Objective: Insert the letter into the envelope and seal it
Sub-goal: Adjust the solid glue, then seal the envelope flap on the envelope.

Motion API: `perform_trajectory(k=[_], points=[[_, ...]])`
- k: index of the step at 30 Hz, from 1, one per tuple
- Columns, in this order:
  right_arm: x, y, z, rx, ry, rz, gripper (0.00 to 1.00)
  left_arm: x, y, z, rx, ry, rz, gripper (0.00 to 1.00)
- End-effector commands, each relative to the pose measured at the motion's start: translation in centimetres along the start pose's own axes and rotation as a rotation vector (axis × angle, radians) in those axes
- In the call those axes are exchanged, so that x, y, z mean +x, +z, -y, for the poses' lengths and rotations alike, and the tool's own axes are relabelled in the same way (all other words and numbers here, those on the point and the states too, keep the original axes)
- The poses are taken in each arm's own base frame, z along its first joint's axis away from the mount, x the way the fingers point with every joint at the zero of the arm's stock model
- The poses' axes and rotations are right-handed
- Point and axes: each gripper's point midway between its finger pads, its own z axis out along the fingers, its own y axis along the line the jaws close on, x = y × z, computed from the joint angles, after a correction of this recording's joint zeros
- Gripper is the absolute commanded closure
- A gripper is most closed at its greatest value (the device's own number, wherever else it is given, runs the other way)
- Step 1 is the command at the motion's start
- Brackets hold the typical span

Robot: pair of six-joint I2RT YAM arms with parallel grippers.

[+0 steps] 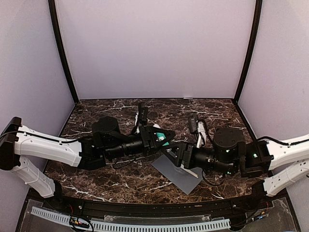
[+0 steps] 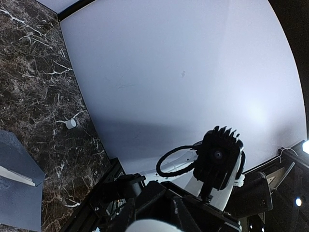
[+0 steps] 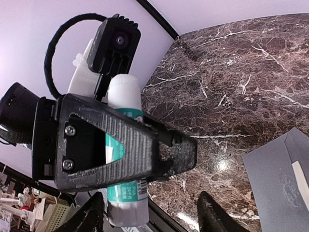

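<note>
Envelope (image 1: 176,175) flat by right end effector (image 1: 177,153), fingers apart; left end effector (image 1: 166,139) clamps glue stick (image 3: 125,192).

Top view looks down from behind; wrist views lie sideways, close, sharing the envelope (image 1: 176,179).

You've got one table (image 1: 120,179): dark brown marble-look top with white veins, glossy enough to throw glare. Flat on it lies the envelope (image 1: 170,170), slate grey, just right of centre in the near half. From the top camera it sits skewed to the table edges, one corner pointing at the near edge. Both wrist cameras catch it too (image 2: 17,203) (image 3: 273,186). A narrow white strip (image 3: 300,180) shows on its face; you can't tell what it is. A small white cap (image 2: 71,123) sits on the bare marble near the foot of a wall, well apart from the envelope.
</note>
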Motion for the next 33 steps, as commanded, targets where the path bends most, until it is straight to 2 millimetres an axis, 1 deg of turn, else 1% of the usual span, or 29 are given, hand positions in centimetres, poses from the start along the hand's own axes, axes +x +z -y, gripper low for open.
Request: perform_trajectory(k=[1, 2, 4, 5, 6, 7, 8, 9, 10, 14, 16, 21, 22, 26, 27, 28, 30, 33], points=[[-0.2, -1.3, 0.2, 0.002, -0.017, -0.02, 0.34, -1.7, -1.2, 1.1, -0.001, 0.041, 0.043, 1.0], [0.0, -1.6, 0.6, 0.015, -0.024, -0.034, 0.33, -1.8, -1.3, 0.8, -0.012, 0.047, 0.045, 1.0], [0.0, -2.2, 1.0, 0.024, -0.028, -0.039, 0.31, -1.9, -1.8, -0.8, -0.065, 0.053, 0.046, 1.0], [0.1, -2.4, 1.5, 0.04, -0.029, -0.038, 0.3, -2.1, -2.0, -1.8, -0.098, 0.056, 0.047, 1.0], [0.1, -2.6, 1.9, 0.053, -0.031, -0.041, 0.3, -1.8, -2.2, -3.0, -0.132, 0.053, 0.04, 1.0], [0.1, -2.8, 2.3, 0.067, -0.034, -0.044, 0.31, -2.0, -2.4, -3.8, -0.151, 0.05, 0.046, 1.0], [0.0, -2.9, 2.9, 0.085, -0.034, -0.048, 0.31, -1.9, -2.8, -5.1, -0.179, 0.044, 0.045, 1.0], [0.1, -3.0, 3.7, 0.111, -0.031, -0.059, 0.31, -1.9, -3.0, -5.7, -0.192, 0.035, 0.045, 1.0], [0.1, -2.9, 4.7, 0.142, -0.025, -0.071, 0.32, -1.7, -3.3, -6.7, -0.211, 0.027, 0.045, 1.0], [0.0, -2.6, 9.1, 0.233, 0.022, -0.127, 0.36, -0.9, -3.4, -9.1, -0.273, 0.016, 0.014, 1.0], [-0.3, -2.4, 11.3, 0.257, 0.043, -0.141, 0.37, 0.0, -2.9, -10.8, -0.316, 0.02, -0.028, 1.0], [-1.3, -2.3, 16.6, 0.278, 0.1, -0.156, 0.38, 2.3, -2.3, -13.7, -0.371, -0.008, -0.12, 1.0], [-1.3, -2.3, 17.3, 0.273, 0.109, -0.164, 0.37, 2.9, -2.2, -14.6, -0.383, -0.017, -0.141, 1.0], [-0.6, -2.3, 19.6, 0.238, 0.152, -0.192, 0.33, 4.1, -1.6, -16.2, -0.399, -0.031, -0.181, 1.0], [-0.4, -2.2, 20.1, 0.232, 0.163, -0.196, 0.33, 4.1, -1.4, -16.3, -0.398, -0.029, -0.186, 1.0], [-0.2, -2.2, 20.6, 0.23, 0.173, -0.198, 0.32, 4.4, -1.4, -17.1, -0.415, -0.028, -0.196, 1.0], [0.3, -2.1, 21.5, 0.234, 0.186, -0.204, 0.33, 4.5, -1.2, -17.8, -0.432, -0.031, -0.193, 1.0], [0.7, -1.9, 22.6, 0.257, 0.191, -0.195, 0.34, 4.6, -0.8, -18.3, -0.432, -0.028, -0.193, 1.0]])
